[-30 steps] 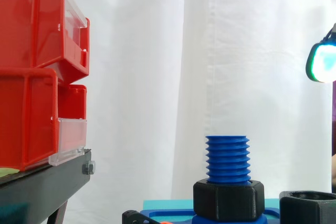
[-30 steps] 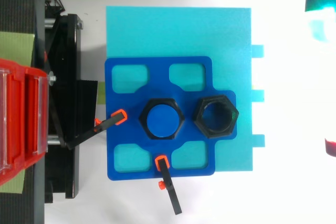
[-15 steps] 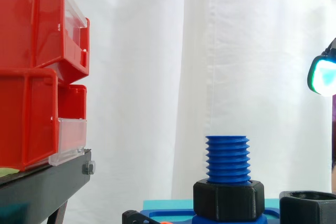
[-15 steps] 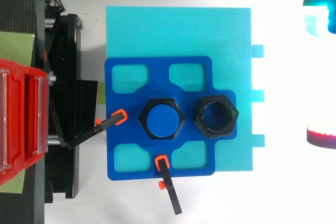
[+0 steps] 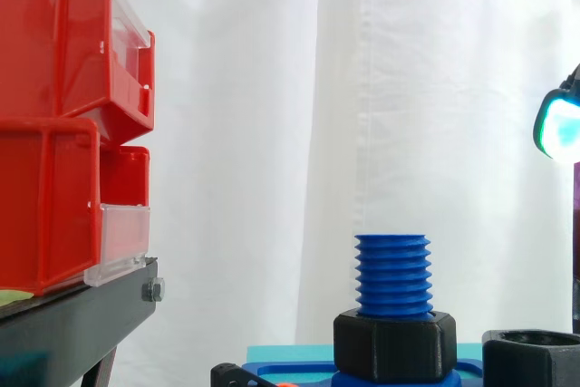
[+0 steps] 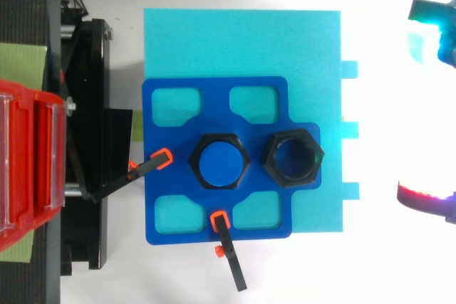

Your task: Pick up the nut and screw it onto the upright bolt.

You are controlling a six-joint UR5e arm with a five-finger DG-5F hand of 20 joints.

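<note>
A blue threaded bolt [image 5: 391, 274] stands upright, with a black hex collar [image 5: 394, 346] round its foot. From above, the bolt [image 6: 219, 162] is at the middle of a dark blue fixture plate [image 6: 165, 183]. A loose black nut [image 6: 293, 157] lies flat on the plate just right of the bolt, and its top edge [image 5: 530, 343] shows in the side view. My hand [image 6: 429, 25] is at the right edge, well right of the nut and above it. It is open: a cyan-green pad and a red-magenta pad [image 6: 426, 201] are spread far apart, holding nothing. One cyan pad [image 5: 562, 129] hangs high right in the side view.
The plate lies on a light cyan board [image 6: 242, 40]. Two black clamps with orange tips [image 6: 153, 164] [image 6: 224, 243] hold its left and front edges. Red bins [image 5: 54, 133] are stacked on a black stand [image 5: 72, 324] at the left.
In the top view the red-magenta pad has come further in from the right edge, toward the nut. The cyan pad has shifted slightly. Bolt and nut have not moved.
</note>
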